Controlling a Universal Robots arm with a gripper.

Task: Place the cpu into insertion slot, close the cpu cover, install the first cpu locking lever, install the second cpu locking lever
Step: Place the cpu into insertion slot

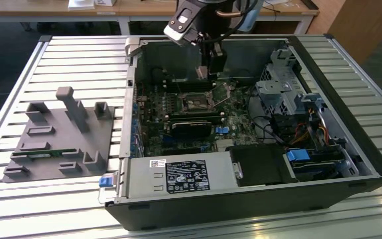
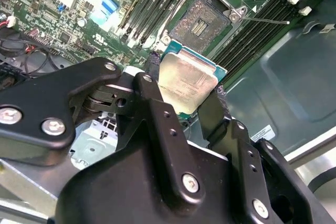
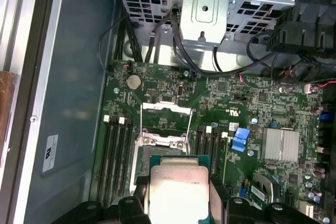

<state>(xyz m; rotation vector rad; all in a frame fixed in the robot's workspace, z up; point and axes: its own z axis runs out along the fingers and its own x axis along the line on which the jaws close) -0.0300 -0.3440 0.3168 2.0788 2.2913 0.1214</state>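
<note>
Pincer (image 2: 186, 80) pinches the cpu (image 3: 177, 190) by two opposite edges, holding it in the air above the motherboard (image 3: 231, 103), short of the insertion slot (image 2: 202, 22), which lies bare. Beyond the slot the cpu cover (image 3: 167, 107) stands swung open. Doing this well probably means squaring the chip's edges to the socket rim, keeping it level, and lowering straight down without sliding across the contacts or clipping the raised cover.
</note>
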